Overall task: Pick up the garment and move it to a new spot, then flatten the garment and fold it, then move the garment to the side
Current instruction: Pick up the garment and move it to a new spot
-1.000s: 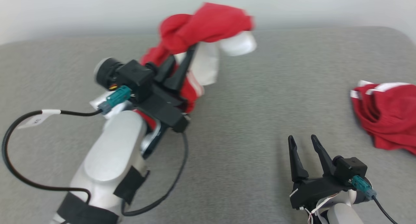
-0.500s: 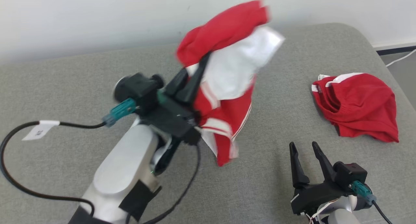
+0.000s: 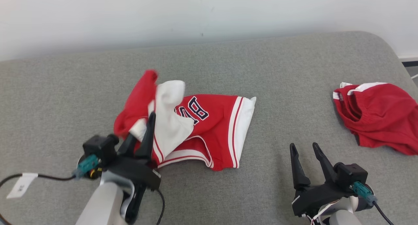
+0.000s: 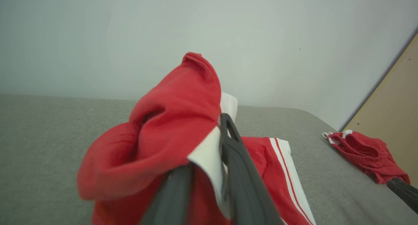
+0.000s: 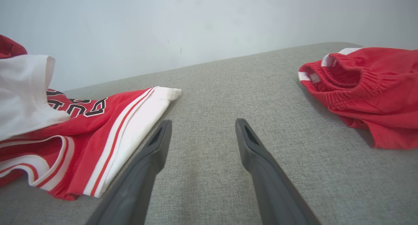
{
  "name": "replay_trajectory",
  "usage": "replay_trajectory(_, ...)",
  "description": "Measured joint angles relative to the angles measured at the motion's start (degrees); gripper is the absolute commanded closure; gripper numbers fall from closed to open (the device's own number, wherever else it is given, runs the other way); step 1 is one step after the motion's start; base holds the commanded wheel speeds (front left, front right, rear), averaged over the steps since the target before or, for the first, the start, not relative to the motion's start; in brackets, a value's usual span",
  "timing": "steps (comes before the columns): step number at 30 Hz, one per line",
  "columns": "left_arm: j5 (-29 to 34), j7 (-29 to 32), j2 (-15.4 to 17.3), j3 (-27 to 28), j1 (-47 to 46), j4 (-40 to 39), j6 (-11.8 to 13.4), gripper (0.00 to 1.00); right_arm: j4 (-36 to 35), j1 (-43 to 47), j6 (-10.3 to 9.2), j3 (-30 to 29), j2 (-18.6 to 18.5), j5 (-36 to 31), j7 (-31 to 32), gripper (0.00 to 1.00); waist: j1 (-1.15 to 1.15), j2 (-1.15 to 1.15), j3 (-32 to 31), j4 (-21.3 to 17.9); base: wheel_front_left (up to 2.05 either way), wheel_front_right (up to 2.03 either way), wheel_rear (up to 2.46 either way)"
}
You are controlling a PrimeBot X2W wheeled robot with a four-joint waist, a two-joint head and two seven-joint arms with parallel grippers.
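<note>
Jersey on the grey pad, one bunched end caught in the left gripper.

Head view: the red-and-white jersey [image 3: 215, 127] lies mid-pad [image 3: 261, 65], its left part heaped up around the left gripper [image 3: 141, 128]. The right gripper [image 3: 303, 146] hovers low at the right, fingers spread and empty. Red shorts [image 3: 378, 117] lie well apart at the pad's right edge. Left wrist view: the two dark fingers [image 4: 238, 172] stand narrowly apart, pinching the white hem, with red cloth piled over them. Right wrist view: the spread fingers point over bare pad between jersey and shorts, touching neither.
</note>
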Motion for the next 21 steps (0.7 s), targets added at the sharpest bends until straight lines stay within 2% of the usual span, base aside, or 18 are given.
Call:
replay_trajectory(1,0.0,0.0,0.0,0.8,1.0,0.3,0.0,0.0,0.0,0.0,0.0,0.2,-0.1,0.0,0.0,0.0,0.0,0.0,-0.2,0.2,0.0,0.0,0.0)
replay_trajectory(9,3.3,0.0,0.0,4.4,7.8,1.1,0.6,0.0,0.3,0.3,0.0,0.9,-0.4,0.0,0.0,0.0,0.0,0.0,-1.9,1.8,0.0,0.0,0.0)
replay_trajectory(21,11.1,0.0,0.0,8.8,16.2,-4.7,2.5,0.0,0.9,1.4,0.0,2.0,-0.5,0.4,0.0,0.0,0.0,0.0,-3.7,5.1,0.0,0.0,0.0)
